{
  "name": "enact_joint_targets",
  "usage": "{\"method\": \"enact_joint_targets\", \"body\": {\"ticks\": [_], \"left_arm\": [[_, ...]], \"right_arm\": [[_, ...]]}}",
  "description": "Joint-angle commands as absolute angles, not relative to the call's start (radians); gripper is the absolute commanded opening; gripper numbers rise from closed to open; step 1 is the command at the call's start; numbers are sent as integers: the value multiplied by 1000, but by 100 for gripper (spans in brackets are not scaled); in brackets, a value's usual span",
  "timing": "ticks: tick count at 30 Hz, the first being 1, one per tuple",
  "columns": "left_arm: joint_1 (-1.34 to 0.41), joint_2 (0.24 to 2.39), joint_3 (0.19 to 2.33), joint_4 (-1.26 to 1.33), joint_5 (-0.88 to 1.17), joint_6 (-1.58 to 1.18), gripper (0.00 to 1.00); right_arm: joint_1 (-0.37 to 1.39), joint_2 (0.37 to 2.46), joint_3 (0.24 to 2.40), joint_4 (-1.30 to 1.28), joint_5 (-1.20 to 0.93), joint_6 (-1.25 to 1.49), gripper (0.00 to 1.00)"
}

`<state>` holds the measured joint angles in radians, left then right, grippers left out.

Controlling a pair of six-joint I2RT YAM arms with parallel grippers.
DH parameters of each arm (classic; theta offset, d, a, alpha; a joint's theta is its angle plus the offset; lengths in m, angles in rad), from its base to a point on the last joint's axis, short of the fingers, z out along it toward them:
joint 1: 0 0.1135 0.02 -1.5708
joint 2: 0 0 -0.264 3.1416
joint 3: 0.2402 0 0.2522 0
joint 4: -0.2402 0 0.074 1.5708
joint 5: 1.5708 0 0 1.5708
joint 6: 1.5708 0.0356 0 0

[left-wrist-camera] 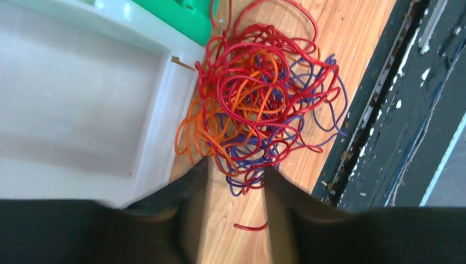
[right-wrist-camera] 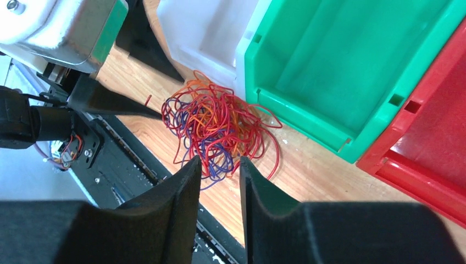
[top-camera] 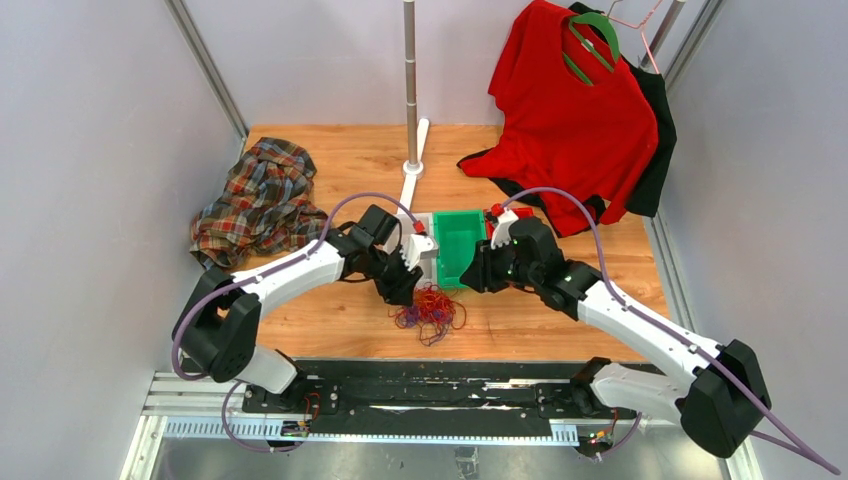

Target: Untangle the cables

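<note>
black fingers of the left gripper (left-wrist-camera: 236, 220) stand spread, straddling the near fringe of the tangled heap of thin red, orange and purple cables (left-wrist-camera: 258, 93), pinching nothing; the heap lies on the wooden table (top-camera: 520, 325), just near of the white plastic bin (left-wrist-camera: 159, 110) and green plastic bin (right-wrist-camera: 297, 118); the right gripper (right-wrist-camera: 218, 212) hovers narrowly parted, empty; the first grab seems in hand; next, close on one outer loop and draw it free.

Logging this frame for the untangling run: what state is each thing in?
cables: one tangled heap on the table, ungripped.
white bin: empty.
green bin: empty.
red bin: visible part empty.
left gripper: open, empty.
right gripper: open, empty.
plaid shirt: crumpled.
red shirt: hanging up.
</note>
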<state>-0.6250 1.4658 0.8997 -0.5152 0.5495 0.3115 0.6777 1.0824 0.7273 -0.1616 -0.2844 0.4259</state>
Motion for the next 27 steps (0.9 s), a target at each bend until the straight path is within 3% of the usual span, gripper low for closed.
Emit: {"method": "enact_joint_targets", "body": {"ticks": [1,5,8,10,13,17,27], "left_arm": [[-635,1460,910,-439,532,295,30],[-635,1411,942,-473,509,271,7],[-635,1366,961,-532,509,259,1],[-634,1345,982,-581,505,251,1],[-634,1314,1023,-662,511,245,1],[-631,1259,1066,-746,497,233,1],[-591,1163,1112,-839,456,163,0]], "right_arm": [[678,1078,698,-111,-219,396,28],[740,1077,695,-72,-141,359,26],[782,1076,689,-33,-97,344,27],[810,1068,681,3,-70,330,33],[866,1064,671,82,-44,302,52],[900,1092,678,192,-76,293,65],[978,1204,702,389,-89,300,68]]}}
